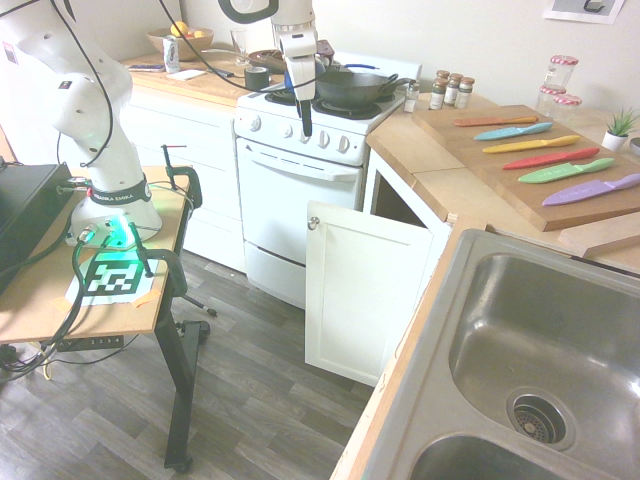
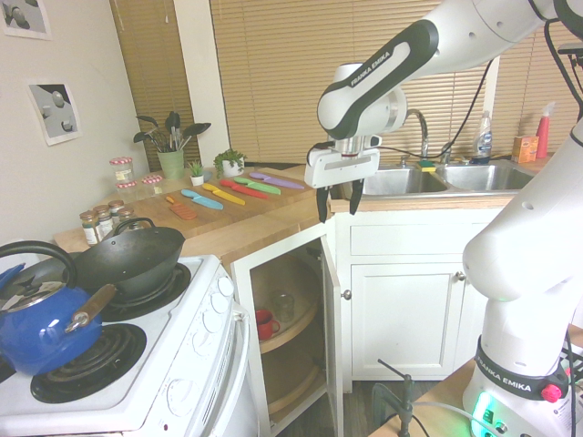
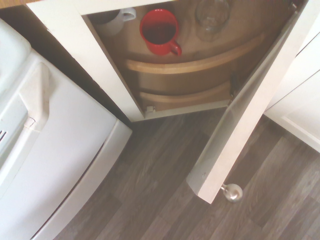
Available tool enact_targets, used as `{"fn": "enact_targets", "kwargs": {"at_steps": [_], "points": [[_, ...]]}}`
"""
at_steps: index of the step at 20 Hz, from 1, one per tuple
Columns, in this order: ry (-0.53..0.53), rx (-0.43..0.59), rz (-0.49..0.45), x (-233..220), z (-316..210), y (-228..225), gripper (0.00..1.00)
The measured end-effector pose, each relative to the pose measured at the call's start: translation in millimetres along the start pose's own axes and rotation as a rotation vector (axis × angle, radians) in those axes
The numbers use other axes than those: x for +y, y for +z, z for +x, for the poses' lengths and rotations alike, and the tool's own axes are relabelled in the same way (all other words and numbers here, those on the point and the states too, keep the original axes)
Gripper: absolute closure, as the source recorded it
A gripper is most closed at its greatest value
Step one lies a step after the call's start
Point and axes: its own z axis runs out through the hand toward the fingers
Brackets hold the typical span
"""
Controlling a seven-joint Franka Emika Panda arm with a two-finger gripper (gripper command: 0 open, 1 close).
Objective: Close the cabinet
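Hanging above the open cabinet [image 2: 289, 314], our hand [image 2: 341, 202] has its two fingers spread wide apart, pointing down, with nothing between them. We see it touching neither the door [image 1: 362, 292] nor the round silver knob [image 1: 313, 223]. The cabinet sits in the corner between the white oven [image 1: 300, 185] and the sink [image 1: 530, 340], beneath the wooden tabletop [image 1: 430, 185], and its door stands swung out into the room. Inside, we can make out a red mug [image 3: 159, 32], a white mug [image 3: 116, 22] and a clear glass [image 3: 212, 19] on the upper curved shelf [image 3: 195, 64], with another curved shelf [image 3: 187, 96] below. Knives [image 1: 550, 158] in several colours lie on a wooden board [image 1: 500, 140] on the tabletop.
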Motion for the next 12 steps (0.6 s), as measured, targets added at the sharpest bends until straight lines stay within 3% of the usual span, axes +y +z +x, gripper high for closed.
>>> {"fn": "enact_targets", "kwargs": {"at_steps": [12], "points": [[-0.016,0.054,-0.041,34,52,34,0.0]]}}
